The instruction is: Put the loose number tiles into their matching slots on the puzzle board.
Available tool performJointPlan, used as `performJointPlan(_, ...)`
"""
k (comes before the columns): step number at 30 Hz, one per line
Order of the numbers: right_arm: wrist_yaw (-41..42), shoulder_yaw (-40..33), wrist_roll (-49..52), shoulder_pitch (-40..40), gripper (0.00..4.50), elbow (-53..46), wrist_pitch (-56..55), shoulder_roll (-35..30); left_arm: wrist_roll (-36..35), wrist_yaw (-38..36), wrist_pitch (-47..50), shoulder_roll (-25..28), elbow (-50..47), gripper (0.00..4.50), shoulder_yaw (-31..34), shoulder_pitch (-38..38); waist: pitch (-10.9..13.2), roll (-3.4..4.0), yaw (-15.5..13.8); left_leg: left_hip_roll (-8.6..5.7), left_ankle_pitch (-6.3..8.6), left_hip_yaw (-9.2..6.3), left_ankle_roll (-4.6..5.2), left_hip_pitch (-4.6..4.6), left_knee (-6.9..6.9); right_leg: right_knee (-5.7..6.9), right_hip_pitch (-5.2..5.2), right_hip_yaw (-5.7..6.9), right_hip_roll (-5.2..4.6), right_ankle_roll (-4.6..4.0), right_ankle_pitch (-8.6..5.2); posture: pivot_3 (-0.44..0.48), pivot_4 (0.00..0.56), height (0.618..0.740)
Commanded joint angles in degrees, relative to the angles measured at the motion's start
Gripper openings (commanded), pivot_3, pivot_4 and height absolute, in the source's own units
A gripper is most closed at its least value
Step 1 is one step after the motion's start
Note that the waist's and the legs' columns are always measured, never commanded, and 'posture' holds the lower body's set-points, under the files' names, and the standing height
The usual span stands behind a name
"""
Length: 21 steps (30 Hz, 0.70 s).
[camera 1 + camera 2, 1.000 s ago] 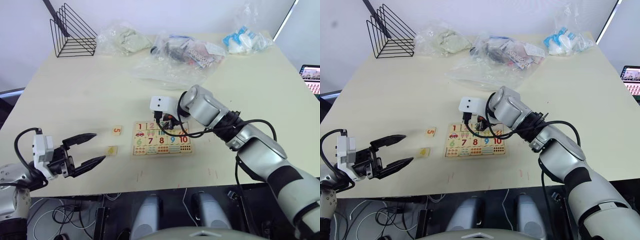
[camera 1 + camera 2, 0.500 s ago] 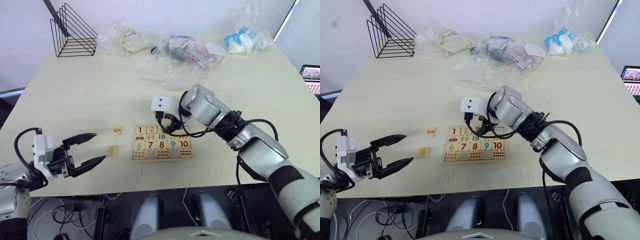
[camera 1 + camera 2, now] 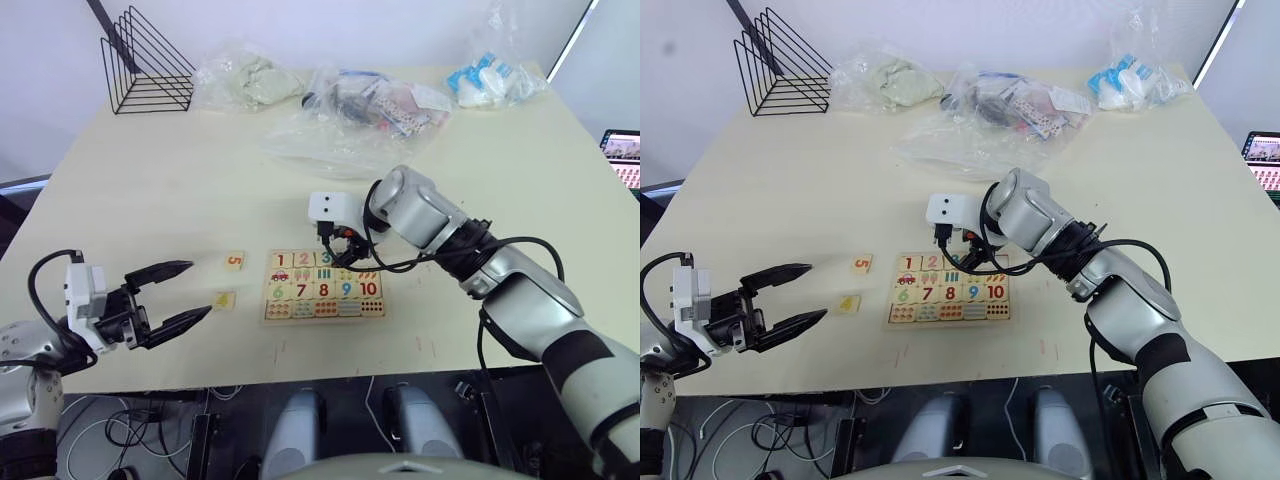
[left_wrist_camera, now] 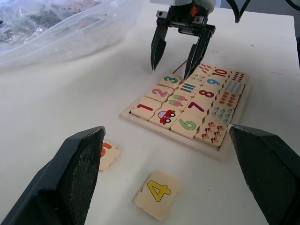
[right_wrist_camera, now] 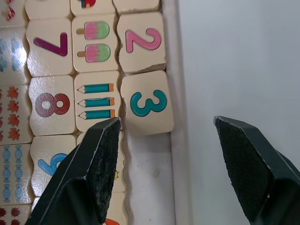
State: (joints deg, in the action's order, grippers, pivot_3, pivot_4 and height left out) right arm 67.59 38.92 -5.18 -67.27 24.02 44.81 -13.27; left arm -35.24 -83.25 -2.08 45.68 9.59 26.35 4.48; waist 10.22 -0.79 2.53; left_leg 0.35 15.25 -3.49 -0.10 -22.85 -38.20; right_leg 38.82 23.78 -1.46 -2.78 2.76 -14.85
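This looks like a robotics lab or test room rather than a home. A plain pale table (image 3: 160, 180) stands against a bare white wall, dressed with props: a black wire file rack (image 3: 145, 65) at one far corner and several clear plastic bags (image 3: 350, 115) of small items along the far edge. Loose cables (image 3: 150, 440) trail on the floor under the near edge, and a laptop screen (image 3: 625, 155) shows at the right side.

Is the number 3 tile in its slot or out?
In. The 3 tile sits in the strip beside the 2 tile, slightly crooked; the next slot is empty.
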Motion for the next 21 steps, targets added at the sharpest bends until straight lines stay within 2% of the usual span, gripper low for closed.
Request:
performJointPlan(1, -0.2, -4.3, 1.5, -0.9, 3.32, -2.6, -1.4, -0.4, 0.0, -0.5, -0.9, 0.3, 0.1, 4.5, 0.2, -0.8, 0.0, 0.0, 0.0, 0.0, 0.0, 0.0, 0.0, 0.0, 0.0, 0.0, 0.0, 0.0, 0.0, 0.0, 0.0, 0.0, 0.15, 0.74)
performJointPlan(5, -0.7, -6.6, 2.6, 1.3, 2.66, -3.5, -3.7, -1.3, 0.2, -1.0, -1.0, 0.4, 0.7, 4.5, 0.2, -1.3, 0.0, 0.0, 0.0, 0.0, 0.0, 0.0, 0.0, 0.0, 0.0, 0.0, 0.0, 0.0, 0.0, 0.0, 0.0, 0.0, 0.15, 0.74)
performJointPlan(8, -1.5, -6.8, 2.1, 3.0, 1.38, -3.4, -7.0, -1.7, 0.3, -1.2, -1.0, 0.4, 1.1, 4.5, 0.0, -1.8, 0.0, -0.01, 0.0, 0.0, 0.0, 0.01, 0.0, 0.0, 0.01, -0.01, -0.01, 0.0, -0.01, 0.0, 0.0, 0.0, 0.15, 0.74)
performJointPlan(12, -3.0, -6.9, 1.2, 4.8, 0.1, -2.6, -11.1, -1.6, 0.4, -1.4, -0.9, 0.4, 1.3, 4.5, -0.1, -2.2, 0.0, -0.01, 0.0, 0.0, 0.0, 0.01, 0.0, 0.0, 0.0, 0.0, 0.0, 0.0, 0.0, 0.0, 0.0, 0.0, 0.15, 0.74)
performJointPlan(21, -3.5, -6.2, -0.5, 6.4, 0.1, -2.2, -14.6, -1.6, 0.4, -1.5, -0.8, 0.5, 1.0, 4.5, 0.2, -2.1, 0.0, -0.01, 0.0, 0.0, 0.0, 0.03, 0.0, 0.0, 0.0, 0.0, 0.0, -0.02, 0.0, 0.0, 0.0, 0.0, 0.15, 0.74)
